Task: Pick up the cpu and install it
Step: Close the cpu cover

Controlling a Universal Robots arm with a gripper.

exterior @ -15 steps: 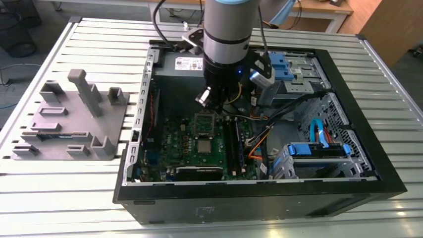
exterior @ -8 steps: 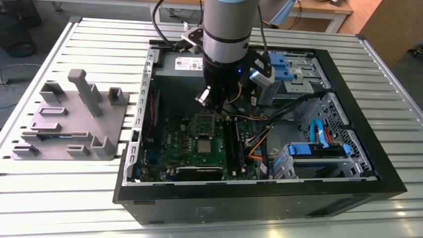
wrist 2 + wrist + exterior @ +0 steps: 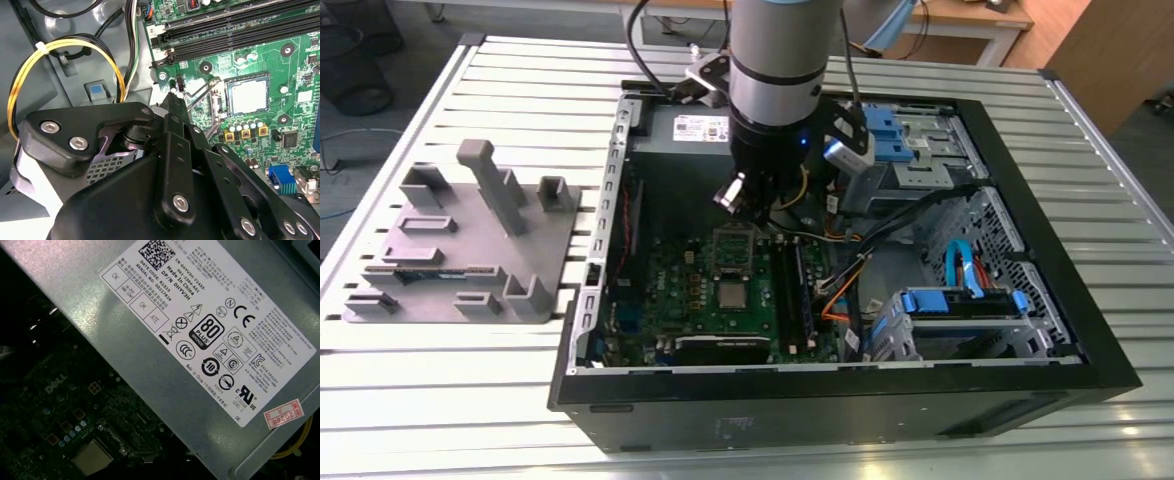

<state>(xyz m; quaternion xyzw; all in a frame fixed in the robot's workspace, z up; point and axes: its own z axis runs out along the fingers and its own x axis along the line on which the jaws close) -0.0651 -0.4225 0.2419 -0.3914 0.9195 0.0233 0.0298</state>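
Pale slatted metal worktop (image 3: 440,400) carries an open black computer case (image 3: 854,405) lying on its side, with a grey plastic block (image 3: 467,240) of upright posts just beside it on the exterior view's left. My silver and black arm (image 3: 774,70) reaches down into the case from above. My gripper (image 3: 172,100) hangs over the green motherboard (image 3: 674,290), near the edge closest to the grey power supply (image 3: 200,340), whose white label sheet is plain in the first wrist view. The gripper is pressed together, with nothing in it. The cpu (image 3: 248,96) is a small square chip with a pale silvery top, lying flat inside its black-rimmed socket on the motherboard, apart from the gripper. It also shows in the exterior view (image 3: 734,293) near the middle of the board, and in the first wrist view (image 3: 92,457). Long black memory slots (image 3: 240,30) run alongside the socket. A loop of yellow cables (image 3: 30,65) curves near the case wall. Blue drive brackets (image 3: 961,300) sit at the exterior view's right.
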